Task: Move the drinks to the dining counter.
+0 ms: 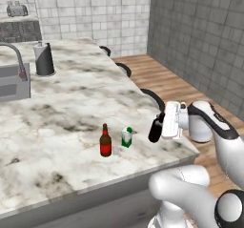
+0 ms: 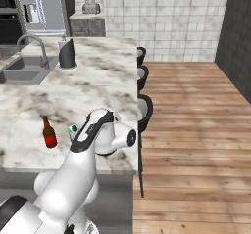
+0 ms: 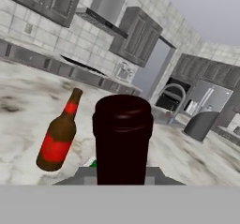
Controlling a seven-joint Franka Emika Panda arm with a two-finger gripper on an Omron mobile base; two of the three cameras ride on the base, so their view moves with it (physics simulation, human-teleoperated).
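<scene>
Carton [image 2: 73, 128] mostly hidden behind arm; wine bottle [image 1: 155, 128] cropped.

My two base cameras sit behind me, left and right, looking forward and down over the marble counter [image 1: 71, 103], sharing the beer bottle [image 1: 105, 141]. My hand camera looks close along the wine bottle [image 3: 123, 138].
</scene>
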